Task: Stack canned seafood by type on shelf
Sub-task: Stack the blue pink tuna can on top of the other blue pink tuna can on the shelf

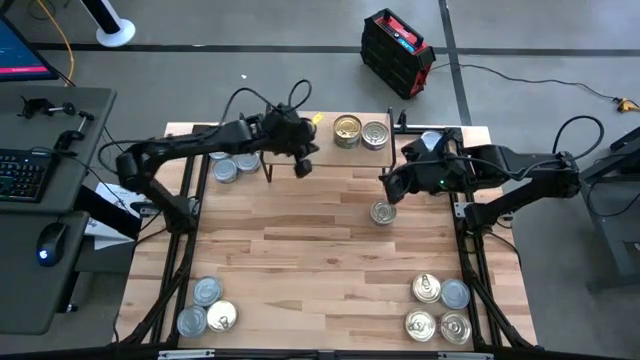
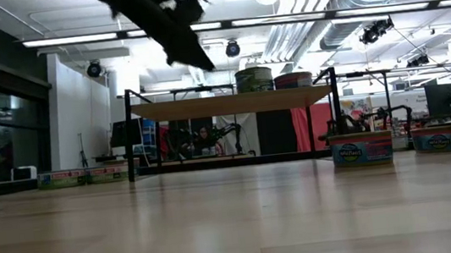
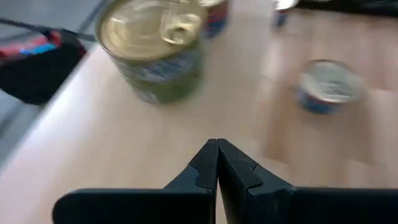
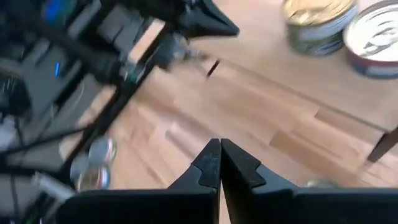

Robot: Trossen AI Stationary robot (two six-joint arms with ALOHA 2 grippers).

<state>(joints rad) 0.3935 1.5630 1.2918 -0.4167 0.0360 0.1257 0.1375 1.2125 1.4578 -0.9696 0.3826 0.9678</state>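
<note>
The shelf [image 1: 325, 155] [image 2: 231, 103] stands at the table's far edge. On its board stand a gold-lidded tin [image 1: 347, 131] [image 3: 152, 46] [image 4: 317, 22] and a silver-lidded tin [image 1: 375, 133] [image 4: 376, 37]. A lone silver-lidded tin [image 1: 382, 212] [image 3: 326, 87] rests on the table in front of the shelf. My left gripper [image 1: 300, 165] [image 3: 217, 149] hovers shut over the shelf's near left part, holding nothing. My right gripper [image 1: 388, 190] [image 4: 220, 149] hangs shut and bare above the table, just far of the lone tin.
Three tins [image 1: 232, 166] sit on the table left of the shelf. Tins cluster at the near left corner [image 1: 205, 305] and the near right corner [image 1: 440, 308]. The middle of the tabletop [image 1: 320, 250] is bare wood. A keyboard and mouse lie on a desk left of the table.
</note>
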